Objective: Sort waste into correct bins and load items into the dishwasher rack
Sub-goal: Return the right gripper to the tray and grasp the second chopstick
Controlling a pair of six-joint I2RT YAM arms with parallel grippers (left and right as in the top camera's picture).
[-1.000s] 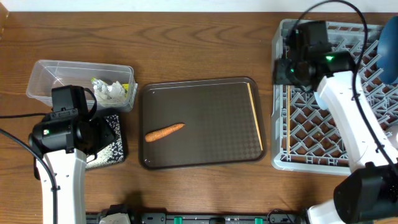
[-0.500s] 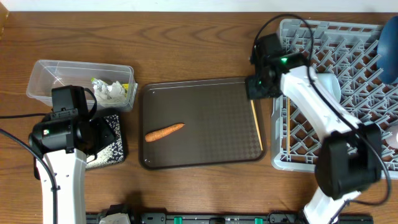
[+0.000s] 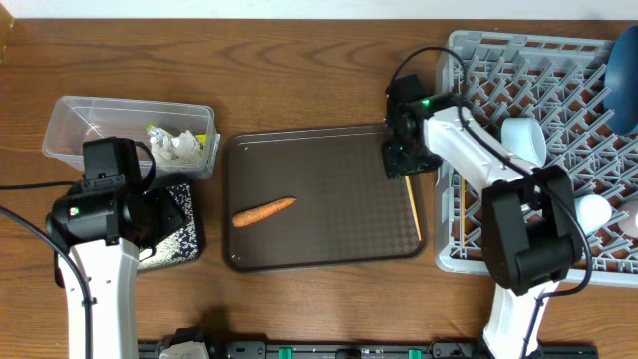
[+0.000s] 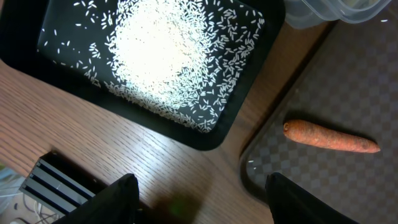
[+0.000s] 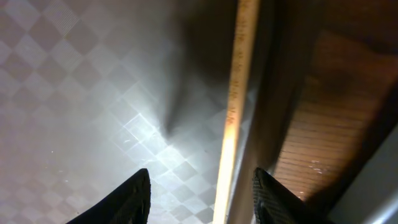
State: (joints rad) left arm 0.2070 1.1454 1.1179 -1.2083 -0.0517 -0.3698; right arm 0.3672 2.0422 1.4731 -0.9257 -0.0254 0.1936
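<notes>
An orange carrot point(image 3: 264, 211) point(image 4: 329, 137) lies on the brown serving tray point(image 3: 319, 249). One wooden chopstick point(image 3: 413, 209) point(image 5: 239, 93) lies along that tray's right rim. My right gripper point(image 5: 202, 186) hangs low over the chopstick's far end, open, its jaws standing either side of the stick without touching it. My left gripper point(image 4: 199, 186) is open over bare wood between the black tray point(image 4: 205, 140) and the brown tray. Loose rice point(image 4: 161, 56) covers the black tray. The clear tub point(image 3: 80, 125) holds napkins and a wrapper point(image 3: 174, 148).
The grey dishwasher rack point(image 3: 518, 209) fills the right side, with a white cup point(image 3: 523, 140), a dark-blue plate point(image 3: 623, 80) and a pale bowl point(image 3: 593, 211) in it. The right arm's cable loops over the rack's left edge.
My right arm has swung left from the rack's far left corner down to the brown tray's right rim, over the chopstick. The left arm, carrot and bins have not moved.
</notes>
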